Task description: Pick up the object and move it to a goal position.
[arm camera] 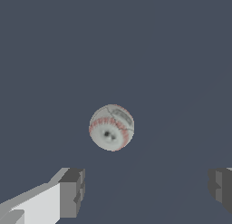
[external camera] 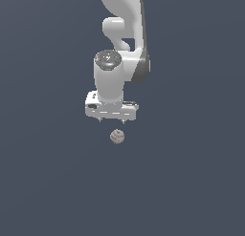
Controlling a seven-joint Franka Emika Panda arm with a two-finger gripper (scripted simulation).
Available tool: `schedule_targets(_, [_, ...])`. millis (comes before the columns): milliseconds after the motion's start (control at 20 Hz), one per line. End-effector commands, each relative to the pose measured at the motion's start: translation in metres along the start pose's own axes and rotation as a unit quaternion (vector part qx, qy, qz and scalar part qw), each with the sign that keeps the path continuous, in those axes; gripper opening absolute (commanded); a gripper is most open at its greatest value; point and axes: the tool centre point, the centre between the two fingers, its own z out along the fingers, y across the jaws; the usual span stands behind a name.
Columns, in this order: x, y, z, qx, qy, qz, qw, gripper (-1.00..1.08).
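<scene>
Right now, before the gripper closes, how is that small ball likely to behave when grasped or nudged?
The ball is round with no flat face, so a nudge would probably set it rolling. It looks rigid, likely keeping its shape under pressure. The gripper is open wider than the ball, so an off-centre close could squeeze it out sideways.

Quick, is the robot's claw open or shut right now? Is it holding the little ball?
Gripper: open, holding nothing; the small pale grey-white ball with reddish marks lies free, apart from both fingers.
</scene>
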Motion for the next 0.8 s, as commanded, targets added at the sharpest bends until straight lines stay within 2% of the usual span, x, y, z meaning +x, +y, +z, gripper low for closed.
schedule_targets(0, [0.0, 0.0, 0.0, 0.0, 0.0, 0.0, 1.0, 1.0])
schedule_targets(750, [-0.0039, -0.0012, -0.0017, -0.008, -0.004, -0.031, 0.9995, 1.0])
